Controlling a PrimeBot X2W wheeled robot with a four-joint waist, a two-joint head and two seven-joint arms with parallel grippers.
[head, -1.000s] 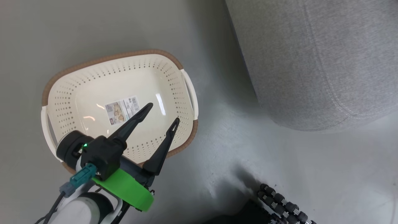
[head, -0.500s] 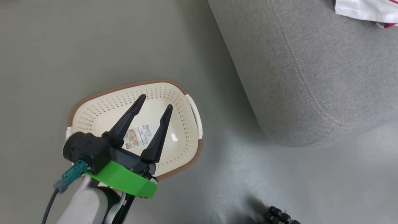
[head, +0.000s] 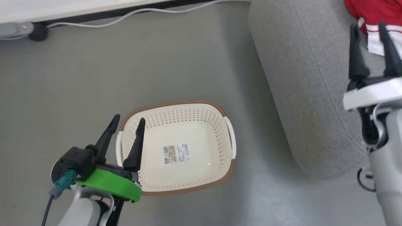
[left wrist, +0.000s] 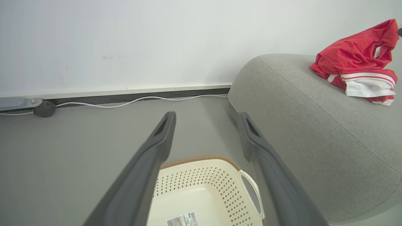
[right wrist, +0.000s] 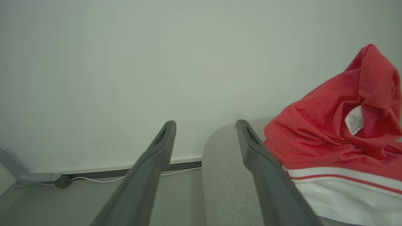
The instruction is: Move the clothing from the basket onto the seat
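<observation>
**Operator:** What is lying at the far left?

**Technician:** A white cable [head: 132,14] is running along the foot of the wall [left wrist: 125,40], across the grey floor [head: 188,56]. Nearer the robot, the left gripper [head: 129,117] is hovering over the left end of the basket [head: 176,103]. Its jaws are standing spread, with nothing between them.

**Operator:** What is the basket holding?

**Technician:** It is showing only a sticker [head: 176,153] on its bottom. The basket is standing upright on the floor, and a strip of bare floor is separating it from the seat [head: 301,94].

**Operator:** Where is the clothing?

**Technician:** The clothing [left wrist: 355,59] is lying bunched on top of the seat, toward its right side, well apart from the basket. Red fabric is piling over a white band with a red stripe.

**Operator:** And at the far right?

**Technician:** The right gripper [head: 368,25] is hanging above the seat, fingers pointing at the clothing. Its jaws are standing spread and are pinching nothing. One finger is crossing in front of the clothing in the right wrist view, and I cannot tell whether it is touching the fabric.
</observation>
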